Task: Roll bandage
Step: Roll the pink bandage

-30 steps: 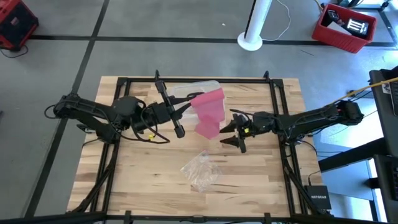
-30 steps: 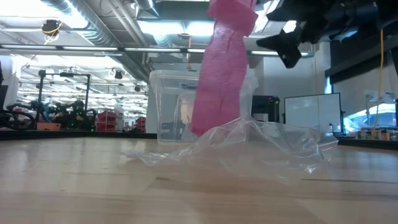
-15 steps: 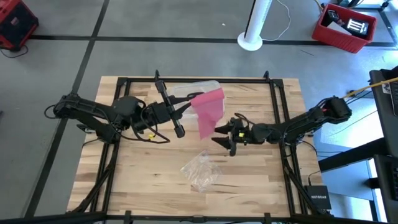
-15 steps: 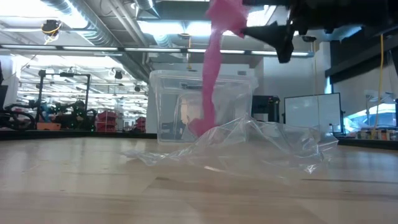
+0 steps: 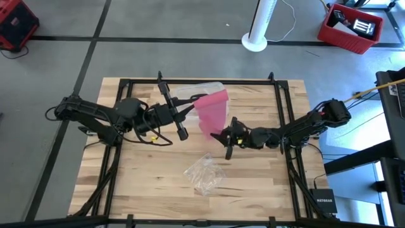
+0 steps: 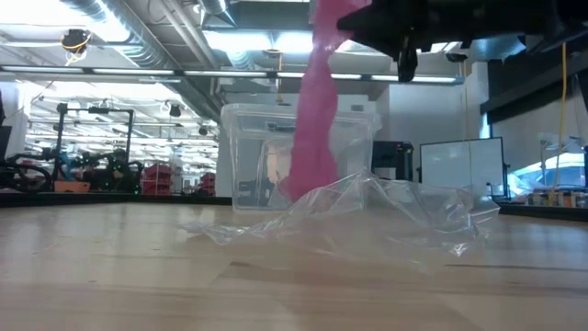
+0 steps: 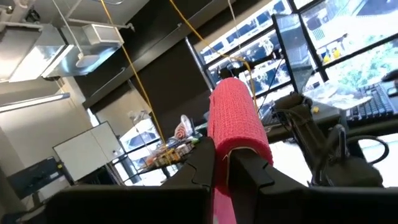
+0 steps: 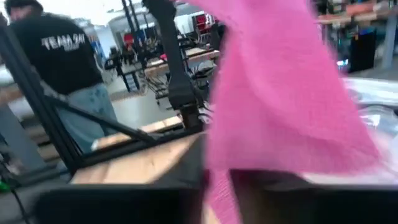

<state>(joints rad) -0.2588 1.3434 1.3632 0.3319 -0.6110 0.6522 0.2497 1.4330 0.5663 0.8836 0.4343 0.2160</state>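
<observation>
The pink bandage [image 5: 214,113] hangs as a long strip in front of the clear plastic box [image 5: 193,90]. In the low view [image 6: 317,101] its lower end drops behind the crumpled wrapper [image 6: 367,216]. My left gripper [image 5: 195,106] is shut on its upper end. My right gripper [image 5: 223,143] is nearly shut and closing at the strip's lower part, coming from the table's right. In the right wrist view the bandage [image 8: 273,93] fills the picture and a narrow part runs down between the fingers. My left gripper pinches the bandage's upper end [image 7: 219,163] between its two fingers, coming level from the table's left. A bunched part [image 7: 235,112] stands out past the fingertips. The strip hangs slack below the hold. Whether its lower end rests on the table is hidden. My right gripper: whether its fingers touch the strip, I cannot tell.
The crumpled clear wrapper [image 5: 204,173] lies on the wood table toward the near edge, below both grippers. The clear box stands at the far middle. A black frame [image 5: 281,114] runs round the table. A person in a dark shirt [image 8: 62,50] stands beyond the table.
My right gripper has gone toward the table's left, reaching the hanging bandage's lower part, and is closing. The strip has turned and shows narrower in the low view. My left gripper has kept its hold.
</observation>
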